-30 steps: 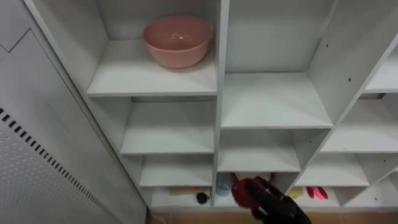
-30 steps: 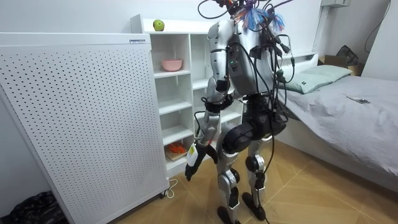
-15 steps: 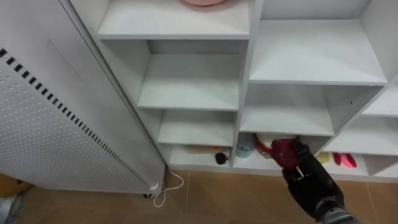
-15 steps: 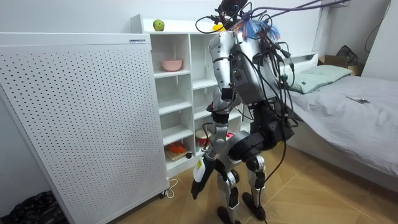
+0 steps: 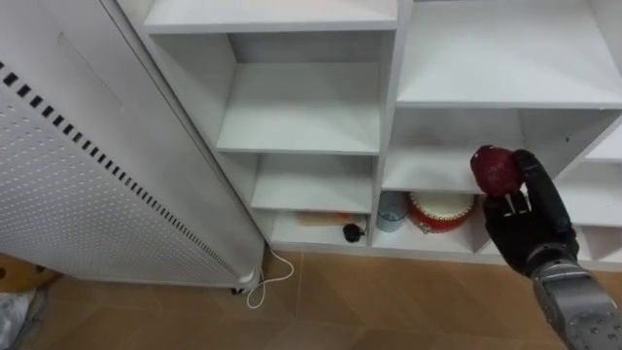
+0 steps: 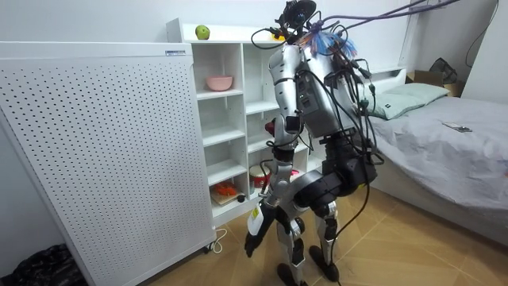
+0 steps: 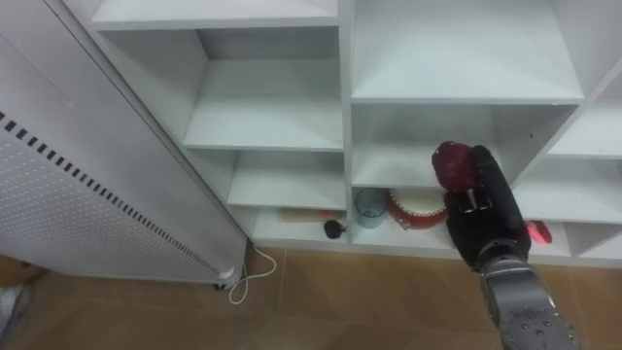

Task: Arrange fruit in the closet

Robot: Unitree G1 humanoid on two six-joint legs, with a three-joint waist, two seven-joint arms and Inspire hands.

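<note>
I stand bent before the white closet. My right hand comes in from the lower right and is shut on a dark red fruit, fingers curled round its back. The fruit hangs in front of the second-lowest shelf of the middle column, above the floor-level compartment. In the room view the fruit shows beside the shelves at hip height. My left hand hangs low by my knee with fingers relaxed. A green fruit lies on top of the closet.
The bottom compartment holds a red and white drum, a blue cup and a small dark object. A pink bowl sits on an upper shelf. A perforated white panel stands at the left, a bed behind me.
My right hand has moved the red fruit level, at almost the same height. The view has tilted down as I bent lower.
</note>
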